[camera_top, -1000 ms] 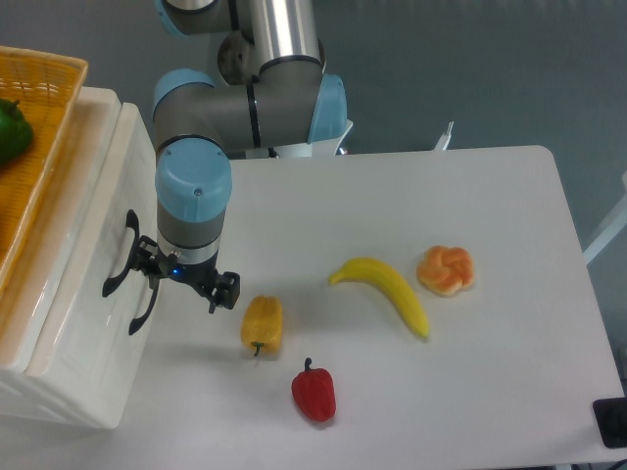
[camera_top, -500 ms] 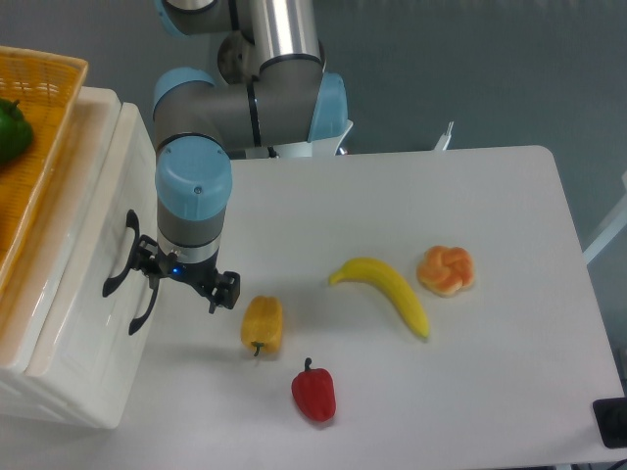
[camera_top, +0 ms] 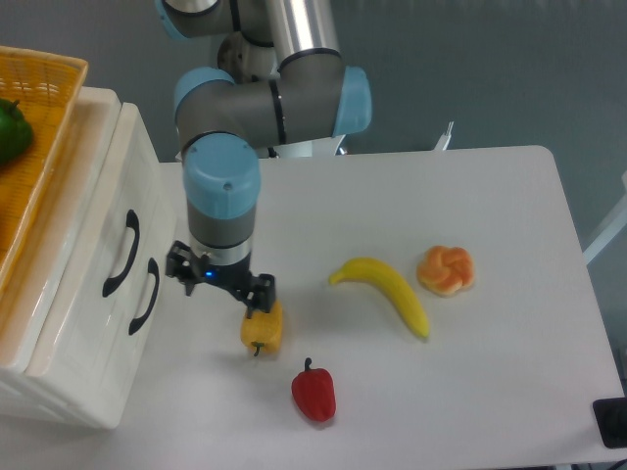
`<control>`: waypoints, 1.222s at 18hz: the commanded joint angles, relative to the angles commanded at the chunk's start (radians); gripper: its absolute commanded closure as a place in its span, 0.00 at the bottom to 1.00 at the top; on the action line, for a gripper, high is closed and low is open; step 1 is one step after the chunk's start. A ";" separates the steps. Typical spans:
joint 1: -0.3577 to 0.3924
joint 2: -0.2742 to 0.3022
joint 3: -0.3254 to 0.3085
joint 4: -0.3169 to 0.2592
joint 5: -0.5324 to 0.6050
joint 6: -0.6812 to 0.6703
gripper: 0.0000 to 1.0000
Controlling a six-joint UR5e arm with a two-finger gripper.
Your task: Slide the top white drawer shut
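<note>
White glossy plastic fills the left edge of the bench, where the top white drawer (camera_top: 93,245) now sits with its front panel nearly flush above the lower drawer front (camera_top: 122,323), its black curved handle (camera_top: 121,253) free of any contact. A moment ago the pincer (camera_top: 219,286) was right against that handle; it has since drawn back toward the middle of the bench and now hangs over the yellow pepper (camera_top: 262,326), fingers spread wide with nothing between them. That retreat suggests the push is finished and the drawer is closed or very close to it, though a slight step between the two fronts cannot be ruled out from this angle. Open room lies mostly along the far edge and toward the right corners. The near side is more crowded: the red pepper (camera_top: 313,392) sits just in front of the yellow one, with the banana (camera_top: 387,294) and the orange pastry (camera_top: 446,270) further toward the right edge. A yellow wicker basket (camera_top: 34,127) rests on top of the cabinet at the far left corner, holding a green pepper (camera_top: 12,129).
</note>
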 joint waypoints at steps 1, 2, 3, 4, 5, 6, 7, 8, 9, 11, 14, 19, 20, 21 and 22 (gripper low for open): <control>0.018 0.000 0.000 0.000 0.000 0.043 0.00; 0.038 0.000 0.000 0.000 0.000 0.084 0.00; 0.098 0.005 0.005 0.000 0.000 0.184 0.00; 0.120 0.005 0.014 -0.005 0.002 0.229 0.00; 0.132 0.003 0.017 -0.006 0.012 0.264 0.00; 0.144 0.002 0.017 -0.006 0.038 0.304 0.00; 0.158 0.005 0.017 -0.006 0.067 0.350 0.00; 0.169 0.005 0.017 -0.008 0.092 0.399 0.00; 0.187 0.006 0.018 -0.012 0.115 0.446 0.00; 0.229 0.020 0.018 -0.012 0.130 0.537 0.00; 0.298 0.029 0.015 -0.015 0.137 0.683 0.00; 0.393 0.060 0.006 -0.029 0.129 0.842 0.00; 0.411 0.061 0.006 -0.044 0.129 0.874 0.00; 0.431 0.067 0.006 -0.057 0.127 0.910 0.00; 0.448 0.077 0.006 -0.066 0.127 0.948 0.00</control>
